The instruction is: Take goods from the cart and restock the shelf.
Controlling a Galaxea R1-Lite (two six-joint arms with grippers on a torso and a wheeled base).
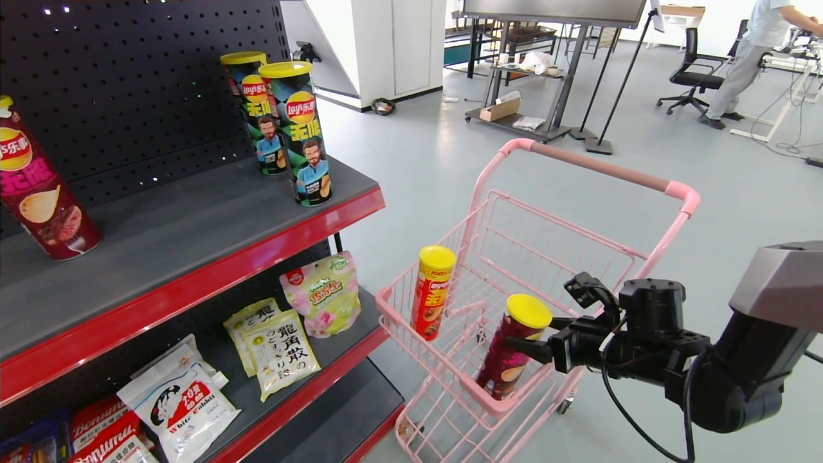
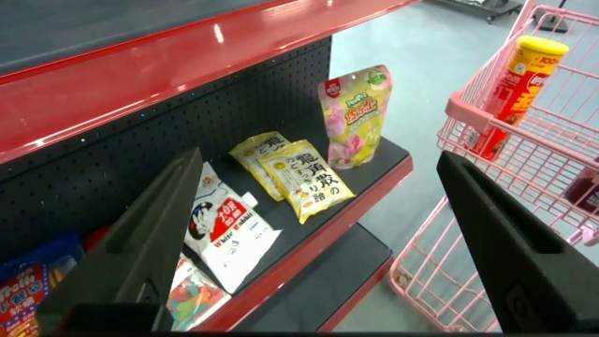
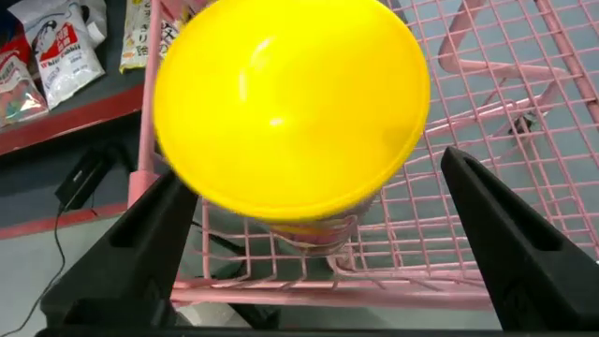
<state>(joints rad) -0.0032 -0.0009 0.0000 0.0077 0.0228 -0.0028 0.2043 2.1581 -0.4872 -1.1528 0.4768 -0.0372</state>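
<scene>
A pink shopping cart stands to the right of the shelf. Two chip cans stand in it: a red one with a yellow lid at its near-left corner, also in the left wrist view, and a maroon one with a yellow lid. My right gripper is at the maroon can's upper part, open, a finger on each side of the can. My left gripper hangs open and holds nothing, facing the lower shelf. The upper shelf board holds two dark green cans and a maroon can.
Snack bags lie on the lower shelf: a pink-green pouch, yellow packets, a white bag. The upper board has bare room between its cans. Behind the cart are a metal stand and an office chair on open grey floor.
</scene>
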